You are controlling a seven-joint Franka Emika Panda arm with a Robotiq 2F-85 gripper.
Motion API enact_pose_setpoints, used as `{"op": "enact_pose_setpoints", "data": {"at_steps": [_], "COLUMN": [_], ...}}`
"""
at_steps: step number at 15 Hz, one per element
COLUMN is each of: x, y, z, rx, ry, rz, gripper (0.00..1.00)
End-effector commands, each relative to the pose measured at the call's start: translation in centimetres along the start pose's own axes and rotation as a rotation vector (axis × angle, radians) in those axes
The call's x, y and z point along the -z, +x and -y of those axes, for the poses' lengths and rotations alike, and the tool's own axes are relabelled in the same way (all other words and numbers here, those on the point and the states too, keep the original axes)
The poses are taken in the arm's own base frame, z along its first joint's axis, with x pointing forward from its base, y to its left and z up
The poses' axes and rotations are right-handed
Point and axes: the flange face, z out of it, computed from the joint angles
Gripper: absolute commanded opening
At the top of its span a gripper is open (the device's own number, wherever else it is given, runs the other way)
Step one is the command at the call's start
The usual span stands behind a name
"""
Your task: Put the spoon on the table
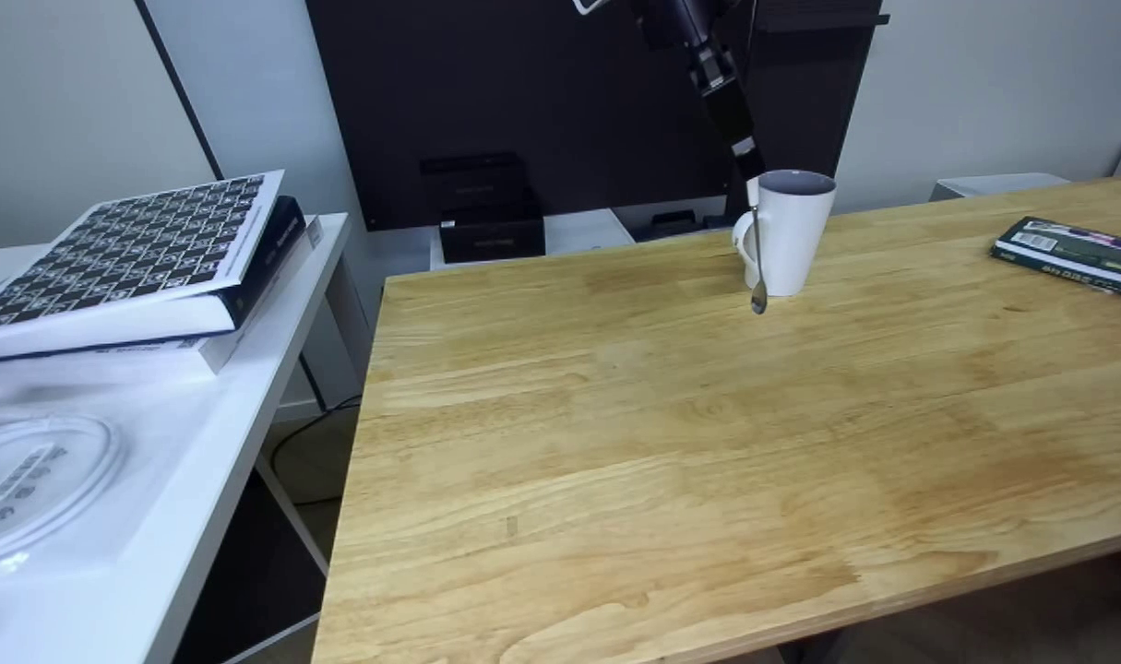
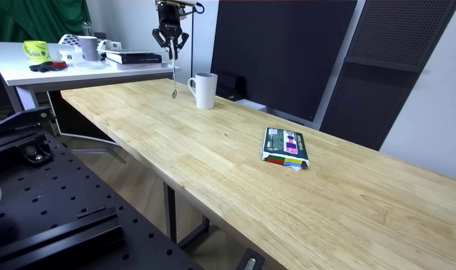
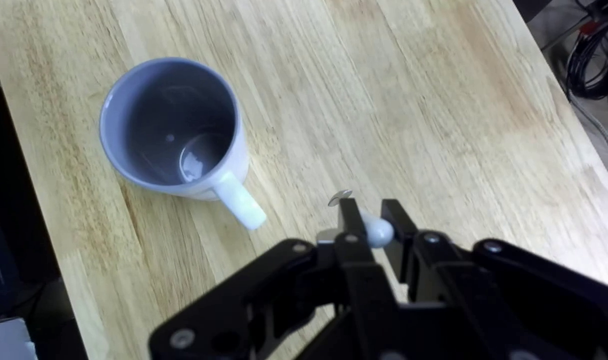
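A spoon [image 2: 173, 71] hung bowl-down directly below the tool [image 2: 173, 55] in an exterior view, its long axis near upright, its pale handle pinched at the top. In an exterior view it crossed in front of the handle of a white mug [image 1: 793, 235], its bowl apparently just above the worktop [image 1: 661, 415], though contact could not be confirmed. In the wrist view, the tool gripped the spoon's upper end, with the mug standing apart, upper left. Setting it down looked likely to call for lowering, then tipping it away from the mug.
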Motion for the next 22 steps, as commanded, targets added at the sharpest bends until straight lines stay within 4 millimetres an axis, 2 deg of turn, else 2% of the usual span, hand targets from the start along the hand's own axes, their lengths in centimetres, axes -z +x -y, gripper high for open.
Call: {"op": "enact_pose_setpoints", "data": {"at_steps": [1,7,10,11,12,16,20,22], "x": [-0.9,-1.9,-1.7,-1.7,-1.6,-0.6,2.8,4.7], "y": [0.6,1.3,1.2,1.2,1.2,0.5,-2.2,-3.9], "z": [-0.3,-0.2,0.0,0.0,0.0,-0.5,-2.5,-3.5], "rx": [0.027,0.046,0.039,0.04,0.041,0.01,-0.2,-0.293], "ry": [0.024,0.017,0.021,0.022,0.021,-0.011,-0.066,-0.05], "rz": [-0.024,-0.027,-0.027,-0.028,-0.027,-0.025,-0.037,-0.064], "gripper": [0.04,0.04,0.04,0.41,0.42,0.69,0.96,1.0]}}
